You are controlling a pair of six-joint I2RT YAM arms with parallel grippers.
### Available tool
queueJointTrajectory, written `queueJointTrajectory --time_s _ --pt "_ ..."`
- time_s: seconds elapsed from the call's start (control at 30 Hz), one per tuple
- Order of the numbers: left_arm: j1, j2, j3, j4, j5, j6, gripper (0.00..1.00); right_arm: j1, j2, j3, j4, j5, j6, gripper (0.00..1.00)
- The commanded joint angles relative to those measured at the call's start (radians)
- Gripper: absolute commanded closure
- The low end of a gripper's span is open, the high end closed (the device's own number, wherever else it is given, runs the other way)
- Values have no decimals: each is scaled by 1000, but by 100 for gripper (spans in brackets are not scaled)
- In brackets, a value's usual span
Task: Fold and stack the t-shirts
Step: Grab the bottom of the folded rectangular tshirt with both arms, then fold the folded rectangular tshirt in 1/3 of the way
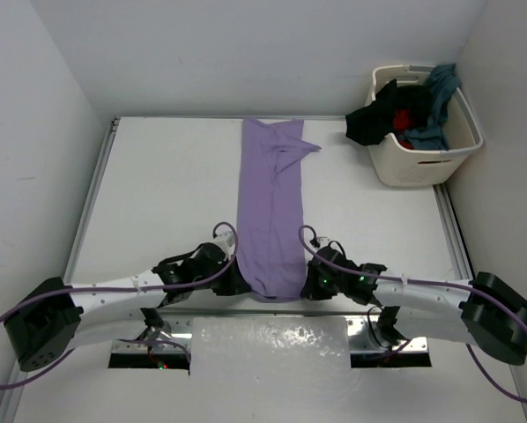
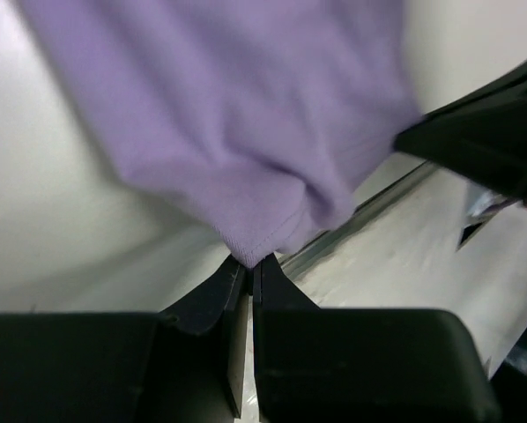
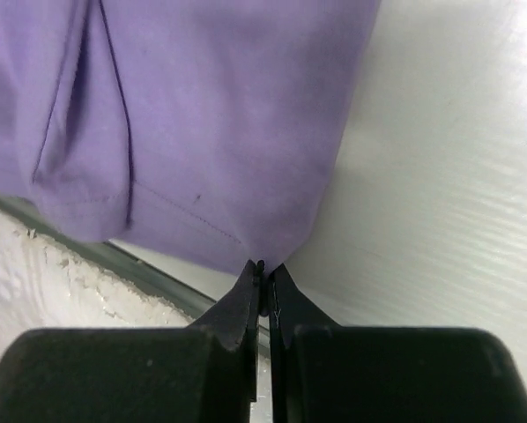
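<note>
The lavender purple t-shirt point(image 1: 270, 207) lies as a long narrow strip down the middle of the table, sleeves folded in at the far end. My left gripper point(image 1: 238, 280) is shut on its near left corner point(image 2: 246, 251). My right gripper point(image 1: 307, 284) is shut on its near right corner point(image 3: 265, 260). The near hem is lifted a little at the table's front edge. The black t-shirt point(image 1: 374, 115), the red one point(image 1: 405, 119) and the teal blue one point(image 1: 435, 92) sit bunched in the basket at the back right, the black one hanging over its rim.
The cream laundry basket point(image 1: 418, 163) stands at the table's back right corner against the wall. White walls close in the table on the left, back and right. A crinkled clear sheet point(image 1: 272, 344) lies between the arm bases below the front edge.
</note>
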Motion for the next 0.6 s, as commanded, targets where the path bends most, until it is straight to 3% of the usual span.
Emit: queueJointTrajectory --time_s 0.0,0.27,0.57 --pt "-7 -76 96 -20 -103 55 100 9 -5 108 -86 115 -90 100" --pt "2 1 240 -97 -272 94 100 -60 58 320 -188 287 -225 100" --pt "217 150 420 -23 -257 180 100 -272 208 546 -128 245 -409 100"
